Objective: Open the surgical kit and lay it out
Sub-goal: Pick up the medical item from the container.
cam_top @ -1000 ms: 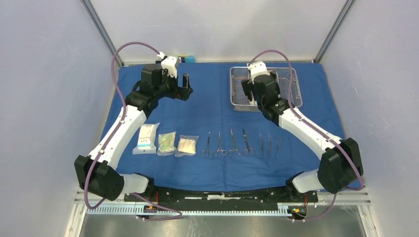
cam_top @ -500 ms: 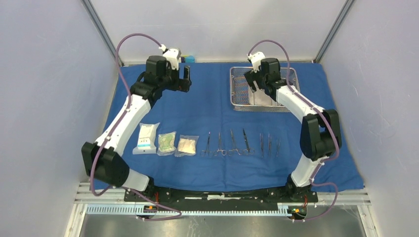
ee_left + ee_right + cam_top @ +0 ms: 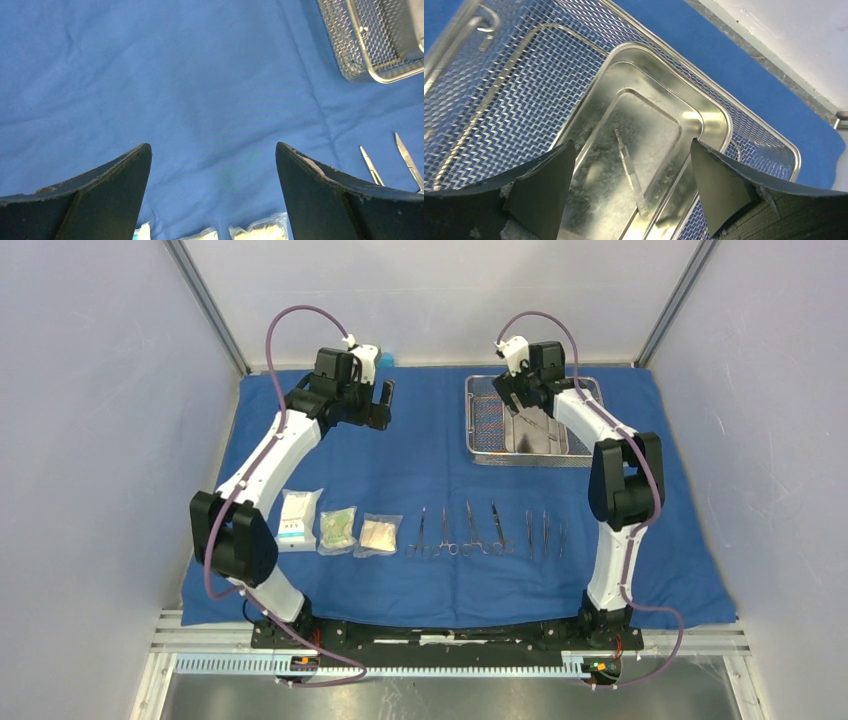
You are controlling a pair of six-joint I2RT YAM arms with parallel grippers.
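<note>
Top external.
Clerk: Holdings?
Checker: Blue cloth wrap [image 3: 440, 470], spread flat over the bench. Mesh tray [image 3: 485, 425] near the far right corner, with the inner pan [image 3: 540, 435] inside. Three clear packets [image 3: 338, 530], then a row of slim instruments [image 3: 471, 525], side by side toward the near edge.
Clerk: Changes over the last second?
Checker: Both arms have lowered, the right one drawing toward the far edge. The right end effector [image 3: 520, 405] has come down over the inner pan. The left end effector [image 3: 381, 400] hangs over bare cloth left of centre. Probably a fetch under way.
Clerk: Room?
Checker: Broad bare cloth between row and tray, and more at the row's right end.

Left wrist.
Clerk: Entry?
Checker: Left end effector [image 3: 212, 146] is spread wide with nothing between. Plain cloth [image 3: 150, 75] lies below, the tray corner [image 3: 360, 45] upper right, instrument tips [image 3: 370, 162] lower right and packet tops [image 3: 260, 231] at the bottom.

Right wrist.
Clerk: Entry?
Checker: Right end effector [image 3: 631, 144] is wide and empty, above the pan [image 3: 589, 165]. One slim piece [image 3: 630, 172] lies in it, so the layout is likely one item short. The pan walls stand close on both sides of the piece.
</note>
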